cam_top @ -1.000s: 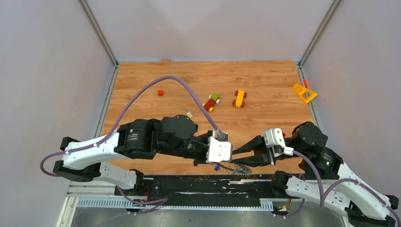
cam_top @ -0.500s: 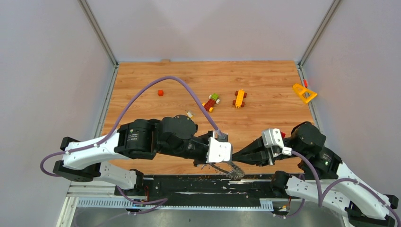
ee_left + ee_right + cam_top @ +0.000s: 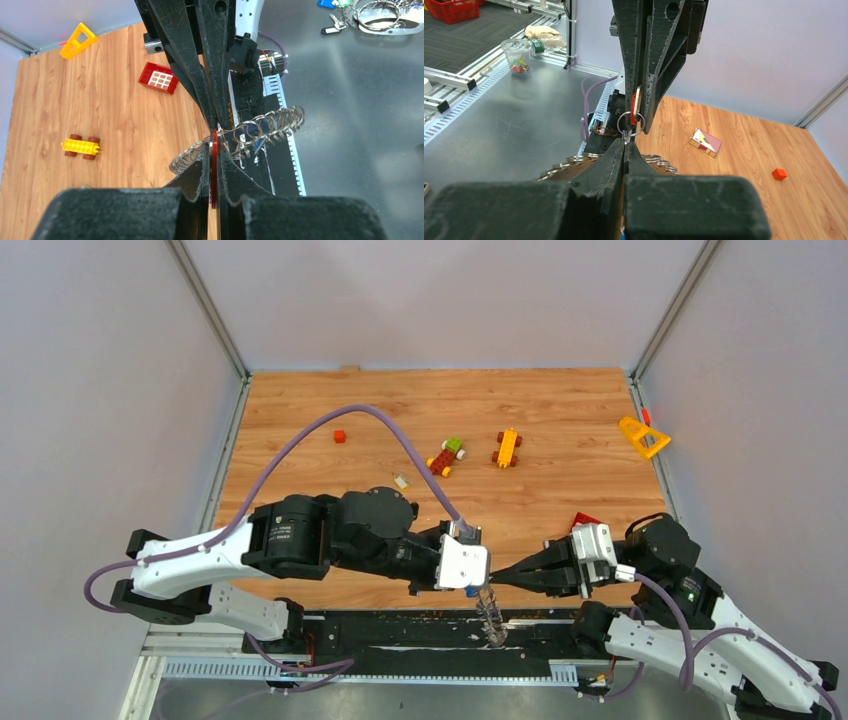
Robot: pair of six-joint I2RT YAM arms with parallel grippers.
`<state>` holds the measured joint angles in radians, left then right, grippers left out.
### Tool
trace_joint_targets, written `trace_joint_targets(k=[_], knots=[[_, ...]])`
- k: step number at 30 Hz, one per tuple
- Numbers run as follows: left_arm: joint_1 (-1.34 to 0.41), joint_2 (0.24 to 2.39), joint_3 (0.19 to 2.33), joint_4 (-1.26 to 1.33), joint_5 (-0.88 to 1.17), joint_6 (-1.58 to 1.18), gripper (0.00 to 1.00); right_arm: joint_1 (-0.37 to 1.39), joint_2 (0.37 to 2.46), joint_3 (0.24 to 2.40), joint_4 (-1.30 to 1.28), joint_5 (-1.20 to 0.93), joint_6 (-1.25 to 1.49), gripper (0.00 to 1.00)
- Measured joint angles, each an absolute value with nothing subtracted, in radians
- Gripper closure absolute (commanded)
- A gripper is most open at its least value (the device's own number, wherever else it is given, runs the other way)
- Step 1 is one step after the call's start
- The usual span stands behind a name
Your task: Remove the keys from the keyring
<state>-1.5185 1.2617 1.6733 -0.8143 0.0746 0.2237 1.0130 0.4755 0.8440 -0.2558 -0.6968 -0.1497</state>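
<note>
Two black hands are meeting tip to tip at the lower centre of the overhead view, over the near edge of the wood-grain bench. The left hand is clamping its fingers on the flat red plastic head of a red key. The right hand is pressing its fingers together on a small wire loop threaded through that head. The keyring, a coiled silver metal ring, is hanging just below both hands over a black rail, with a blue key showing among its coils. Other things are lying well apart from the hands:
- a red grid-topped brick at mid right
- a yellow block vehicle and a red-green vehicle near the centre
- a red cube at upper left
- a yellow triangle at upper right
</note>
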Motion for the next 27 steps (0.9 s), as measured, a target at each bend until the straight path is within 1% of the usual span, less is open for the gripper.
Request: trace_joint_targets(k=[10, 12, 19, 27], knots=[[-1.518, 1.235, 1.648, -0.767, 0.086, 0.227, 1.0, 1.013, 0.444, 0.779, -0.115, -0.662, -0.082, 1.0], [-1.518, 1.217, 1.635, -0.757, 0.084, 0.228, 1.0, 1.013, 0.421, 0.737, -0.036, -0.62, -0.036, 1.0], [-1.518, 1.188, 1.605, -0.709, 0.075, 0.231, 1.0, 1.013, 0.387, 0.695, 0.073, -0.561, 0.048, 1.0], [-1.518, 1.179, 1.597, -0.674, 0.07, 0.232, 1.0, 1.013, 0.378, 0.662, 0.19, -0.547, 0.142, 1.0]])
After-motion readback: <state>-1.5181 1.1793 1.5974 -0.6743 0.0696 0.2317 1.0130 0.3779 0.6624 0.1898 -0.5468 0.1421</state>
